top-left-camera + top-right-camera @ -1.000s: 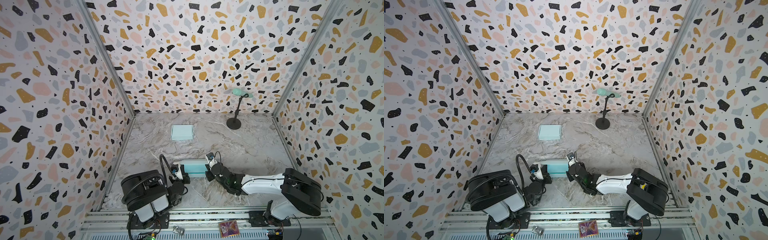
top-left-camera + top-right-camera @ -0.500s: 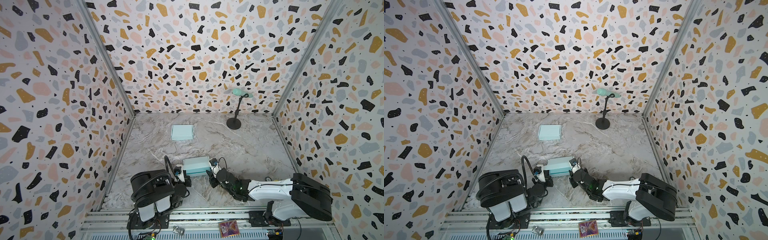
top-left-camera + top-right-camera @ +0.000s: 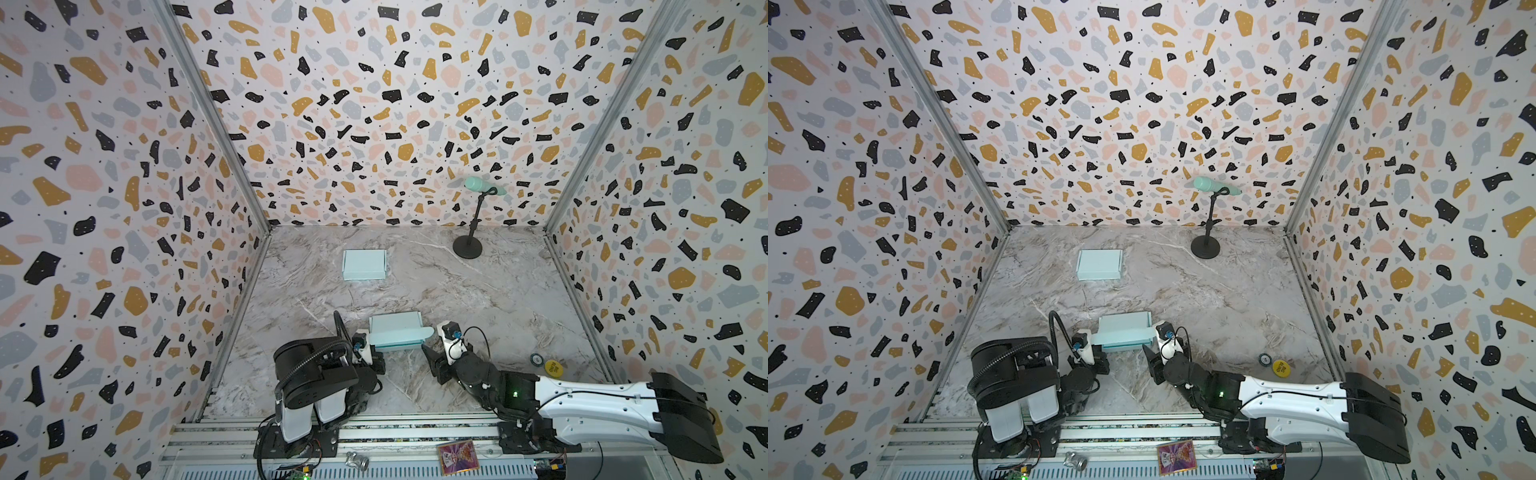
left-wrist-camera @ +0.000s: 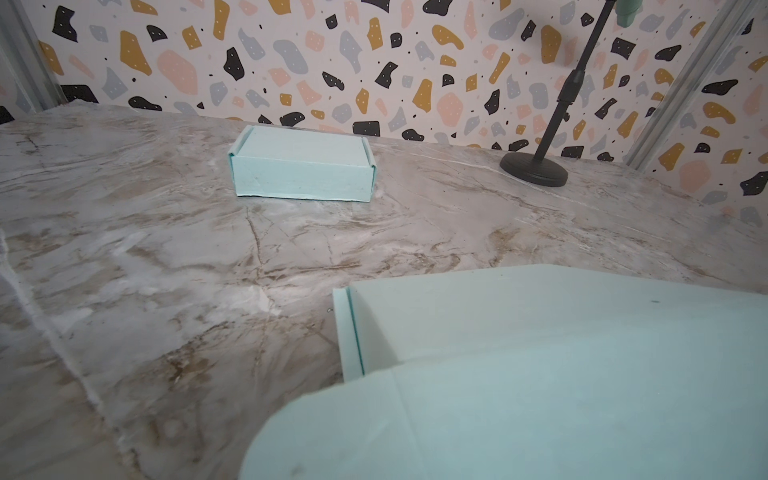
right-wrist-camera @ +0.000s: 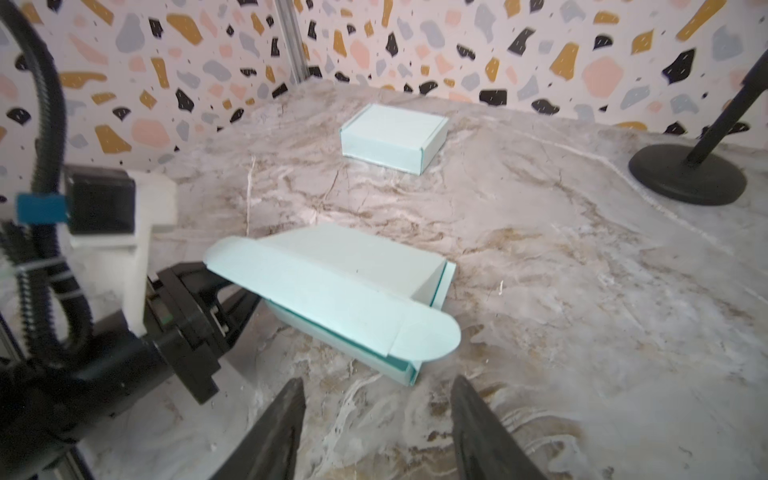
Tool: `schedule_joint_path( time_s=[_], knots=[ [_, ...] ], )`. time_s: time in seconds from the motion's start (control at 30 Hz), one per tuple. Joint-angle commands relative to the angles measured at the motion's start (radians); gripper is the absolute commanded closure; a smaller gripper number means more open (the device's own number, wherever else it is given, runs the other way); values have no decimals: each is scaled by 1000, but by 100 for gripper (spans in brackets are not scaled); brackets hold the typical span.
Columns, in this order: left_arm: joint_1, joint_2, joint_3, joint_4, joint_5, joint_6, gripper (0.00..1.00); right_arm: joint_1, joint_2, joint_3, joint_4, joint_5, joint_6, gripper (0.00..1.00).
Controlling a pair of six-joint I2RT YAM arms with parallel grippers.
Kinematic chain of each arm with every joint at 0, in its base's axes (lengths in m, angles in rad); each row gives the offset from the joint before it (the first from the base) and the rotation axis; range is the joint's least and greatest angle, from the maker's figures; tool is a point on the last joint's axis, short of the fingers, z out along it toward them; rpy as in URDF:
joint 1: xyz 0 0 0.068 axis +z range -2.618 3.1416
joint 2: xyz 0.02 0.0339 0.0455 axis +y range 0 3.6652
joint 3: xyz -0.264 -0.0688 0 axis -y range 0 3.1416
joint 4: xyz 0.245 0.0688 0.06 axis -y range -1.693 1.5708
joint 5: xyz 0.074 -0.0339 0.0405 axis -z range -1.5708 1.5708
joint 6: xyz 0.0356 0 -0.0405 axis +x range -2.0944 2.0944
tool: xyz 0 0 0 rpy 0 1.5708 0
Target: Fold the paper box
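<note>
The paper box (image 3: 395,332) (image 3: 1125,330) is pale teal and sits near the front of the marble floor. Its lid lies over it, and the front flap with rounded ears (image 5: 428,340) sticks out loose. My left gripper (image 3: 375,354) (image 5: 249,297) is shut on the box's front left corner under the flap, and that end is slightly raised. The left wrist view shows only the flap (image 4: 498,415), not the jaws. My right gripper (image 3: 430,353) (image 5: 378,399) stands open just off the box's right front corner, with only floor between its fingers.
A second teal box (image 3: 364,264) (image 4: 301,166), closed, lies farther back on the left. A microphone stand (image 3: 468,249) is at the back right. A yellow button (image 3: 552,368) and a small disc (image 3: 537,359) lie at the right. Patterned walls close three sides.
My right gripper has opened, let go of the box's right end and drawn back toward the front. The box is still about where it was.
</note>
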Motion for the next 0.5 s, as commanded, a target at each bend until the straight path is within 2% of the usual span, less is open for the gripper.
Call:
schedule_joint_path(
  time_s=[0.0, 0.07, 0.17, 0.3, 0.47],
  knots=[
    [-9, -5, 9, 7, 43, 1, 93, -47, -11, 100, -87, -20, 14, 41],
    [-9, -26, 18, -29, 55, 0, 90, -102, 32, 147, -90, -102, 0, 40],
    [-9, -50, 32, -84, 82, -1, 88, -150, 122, 217, -99, -161, -30, 40],
    [-10, -52, 43, -101, 109, -3, 85, -184, 237, 282, -106, -202, -52, 40],
    [-26, -83, 33, -128, 133, -1, 80, -205, 314, 255, -61, -221, -47, 41]
  ],
)
